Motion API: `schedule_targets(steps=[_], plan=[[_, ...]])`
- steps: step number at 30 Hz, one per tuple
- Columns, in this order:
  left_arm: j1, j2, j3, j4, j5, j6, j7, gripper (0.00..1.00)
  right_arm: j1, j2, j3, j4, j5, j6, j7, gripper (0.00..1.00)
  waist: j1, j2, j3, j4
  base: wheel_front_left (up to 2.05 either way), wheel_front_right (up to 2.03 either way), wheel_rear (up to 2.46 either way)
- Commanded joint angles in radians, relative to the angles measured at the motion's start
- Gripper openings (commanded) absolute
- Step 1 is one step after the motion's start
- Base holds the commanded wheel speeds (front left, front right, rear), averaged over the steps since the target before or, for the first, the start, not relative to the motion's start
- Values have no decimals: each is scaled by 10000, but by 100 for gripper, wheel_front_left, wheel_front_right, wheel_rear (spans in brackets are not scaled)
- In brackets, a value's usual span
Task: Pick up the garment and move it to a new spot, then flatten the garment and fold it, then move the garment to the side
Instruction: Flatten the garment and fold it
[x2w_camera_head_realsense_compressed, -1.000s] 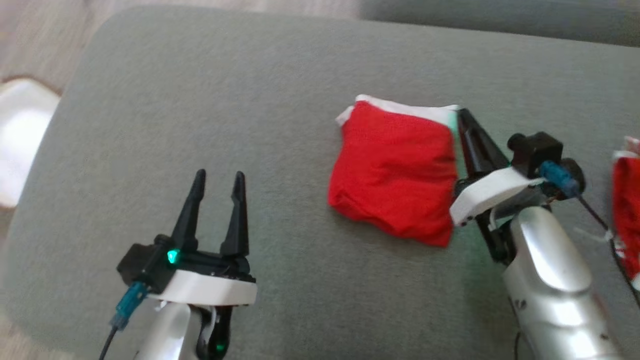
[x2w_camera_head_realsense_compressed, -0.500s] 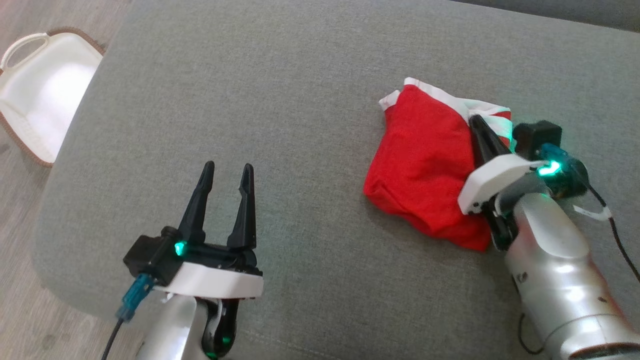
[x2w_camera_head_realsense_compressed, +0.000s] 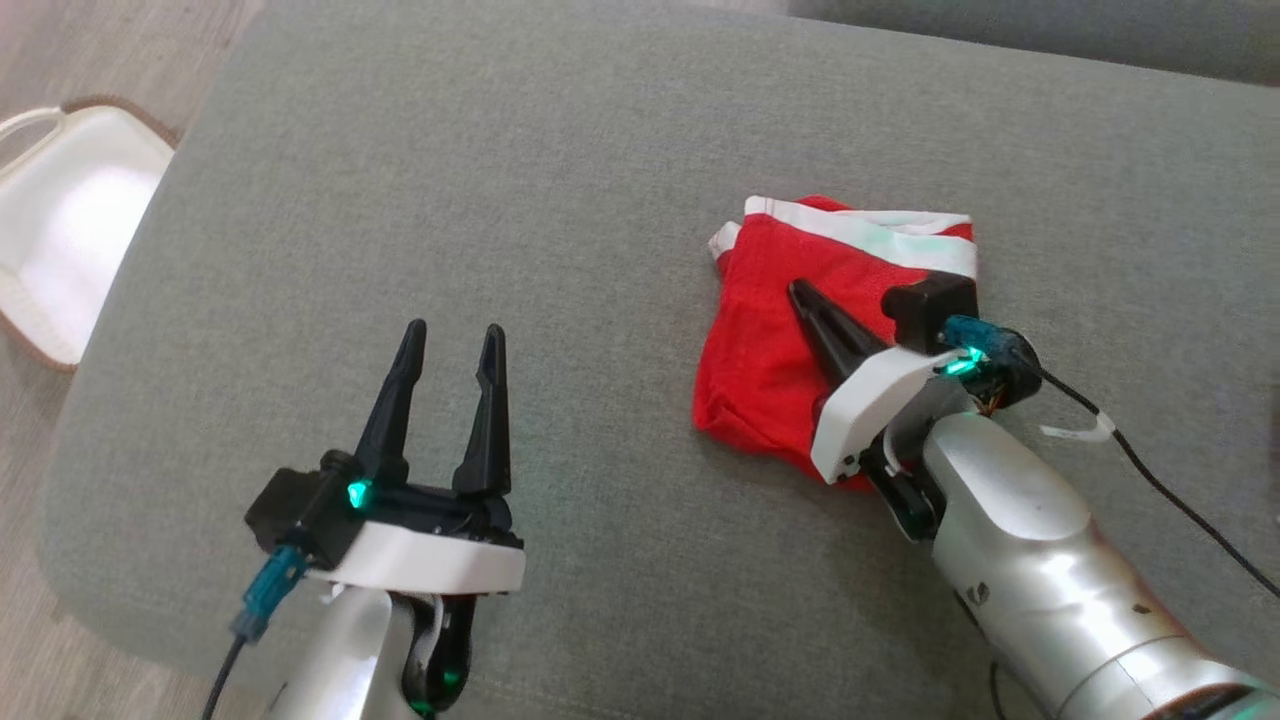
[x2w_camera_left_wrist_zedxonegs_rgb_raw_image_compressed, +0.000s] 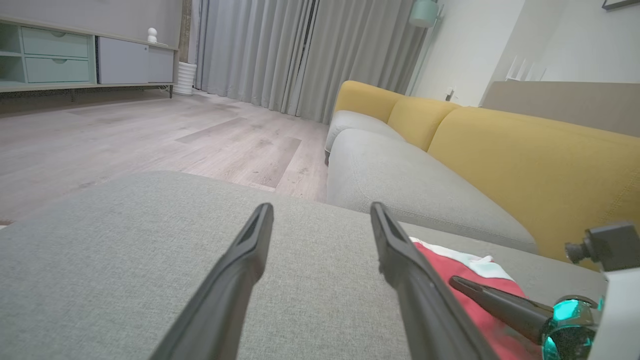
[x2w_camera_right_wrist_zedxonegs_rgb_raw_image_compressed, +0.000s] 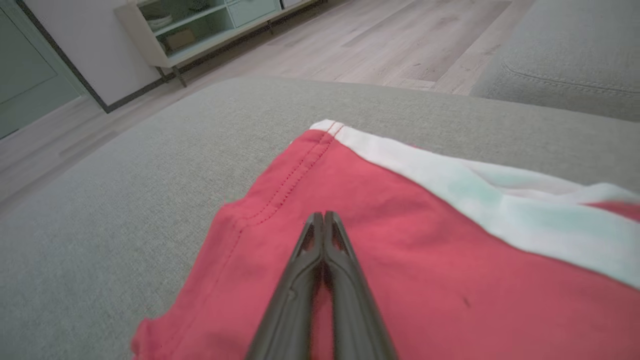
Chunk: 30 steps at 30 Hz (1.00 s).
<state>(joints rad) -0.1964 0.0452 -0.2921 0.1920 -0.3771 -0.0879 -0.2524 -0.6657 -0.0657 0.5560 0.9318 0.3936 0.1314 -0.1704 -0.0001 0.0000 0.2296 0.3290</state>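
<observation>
The garment (x2w_camera_head_realsense_compressed: 765, 345) is a folded red piece with a white band along its far edge, lying on the grey cushion (x2w_camera_head_realsense_compressed: 500, 200). My right gripper (x2w_camera_head_realsense_compressed: 797, 290) is shut with nothing between its fingers. It lies across the garment's top, pointing toward the far left. From the right wrist, the closed fingertips of the right gripper (x2w_camera_right_wrist_zedxonegs_rgb_raw_image_compressed: 323, 216) rest just over the garment (x2w_camera_right_wrist_zedxonegs_rgb_raw_image_compressed: 410, 235). My left gripper (x2w_camera_head_realsense_compressed: 452, 330) stands open over bare cushion, well left of the garment. From the left wrist, the left gripper (x2w_camera_left_wrist_zedxonegs_rgb_raw_image_compressed: 320, 210) frames the cushion, with the garment (x2w_camera_left_wrist_zedxonegs_rgb_raw_image_compressed: 457, 257) and the right gripper (x2w_camera_left_wrist_zedxonegs_rgb_raw_image_compressed: 452, 281) at the lower right.
A white basket (x2w_camera_head_realsense_compressed: 60, 230) sits on the wooden floor past the cushion's left edge. A sofa with a grey seat (x2w_camera_left_wrist_zedxonegs_rgb_raw_image_compressed: 400, 180) and yellow back (x2w_camera_left_wrist_zedxonegs_rgb_raw_image_compressed: 525, 160) lies beyond the cushion's far side. A low cabinet (x2w_camera_left_wrist_zedxonegs_rgb_raw_image_compressed: 50, 60) stands against the far wall.
The head camera has shifted. My right gripper moved from the garment's right edge onto its top, and the white band's right corner got rumpled. The left gripper stayed put.
</observation>
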Motion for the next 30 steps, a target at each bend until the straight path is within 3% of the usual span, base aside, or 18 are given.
schedule_targets(steps=[1,8,11,18,22,23,24,30], plan=[[-156,51,403,-293,93,39,-93,100,-134,154,166,-249,192,-7,-236,0,1,0,-90,-129,0,0,0],[-20,51,874,-528,212,-9,-93,100,-336,154,-368,-461,322,-7,-850,0,1,0,-491,-672,0,0,0],[97,51,1070,-589,266,-26,-93,100,-102,154,-1066,-793,115,-7,-903,0,1,0,-745,-1040,0,0,0],[457,51,1481,-582,416,-52,-93,100,1631,154,-3073,-3064,-1377,-7,-911,0,1,0,-1267,-2023,0,0,0],[639,51,1640,-505,480,-83,-93,100,2814,154,-3789,-4114,-1402,-7,-912,0,1,0,-1499,-2451,0,0,0],[703,51,1693,-488,492,-86,-93,100,3037,154,-3917,-4350,-1410,-7,-912,39,1,0,-1546,-2553,0,0,0],[775,51,1747,-468,494,-92,-93,100,3257,154,-4016,-4570,-1403,-7,-912,99,1,0,-1599,-2657,0,0,0],[1210,51,1900,-291,598,-152,-93,100,4510,154,-4352,-5425,-1432,-7,-913,100,1,0,-1818,-2991,0,0,0]])
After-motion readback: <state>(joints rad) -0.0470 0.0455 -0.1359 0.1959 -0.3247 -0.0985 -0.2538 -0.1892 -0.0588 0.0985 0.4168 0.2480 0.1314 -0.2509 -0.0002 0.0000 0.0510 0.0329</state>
